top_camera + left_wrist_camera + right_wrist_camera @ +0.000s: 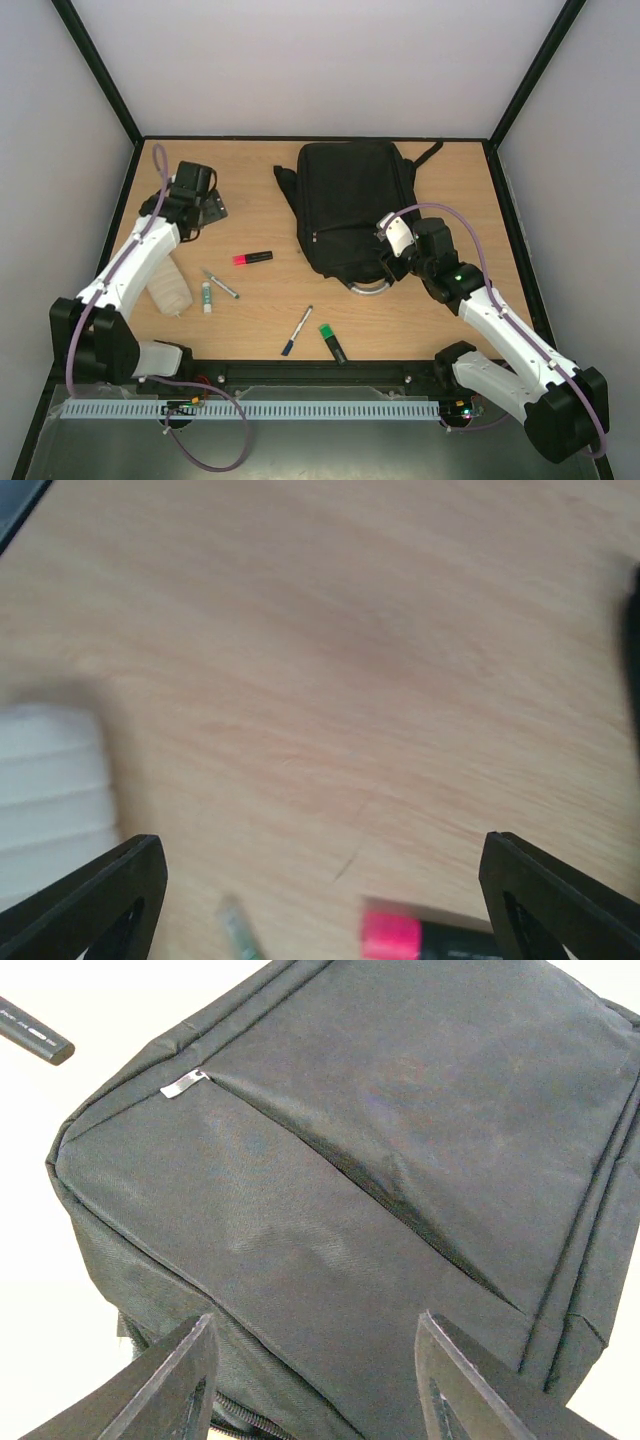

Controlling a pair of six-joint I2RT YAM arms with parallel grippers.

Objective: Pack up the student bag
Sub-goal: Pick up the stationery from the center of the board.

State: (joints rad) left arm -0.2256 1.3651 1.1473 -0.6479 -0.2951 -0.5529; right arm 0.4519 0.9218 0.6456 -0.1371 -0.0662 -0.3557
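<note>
The student bag [350, 205], a large black backpack, lies flat at the back middle of the table, its silvery loop handle [368, 287] at the near end. My right gripper [392, 252] hovers over that near end; in the right wrist view it [315, 1380] is open, jaws apart above the bag's fabric [380, 1140], near a zip pull [185, 1083]. My left gripper [208, 205] is at the back left, away from the bag. It [320, 900] stands wide open over bare wood with nothing between its fingers. A pink highlighter [420, 938] lies left of the bag.
Loose on the wood lie the pink highlighter [252, 258], a thin pen [222, 285], a white-green stick [207, 295], a blue pen [297, 330] and a green highlighter [333, 343]. A beige object [168, 288] lies under the left arm. Black frame rails edge the table.
</note>
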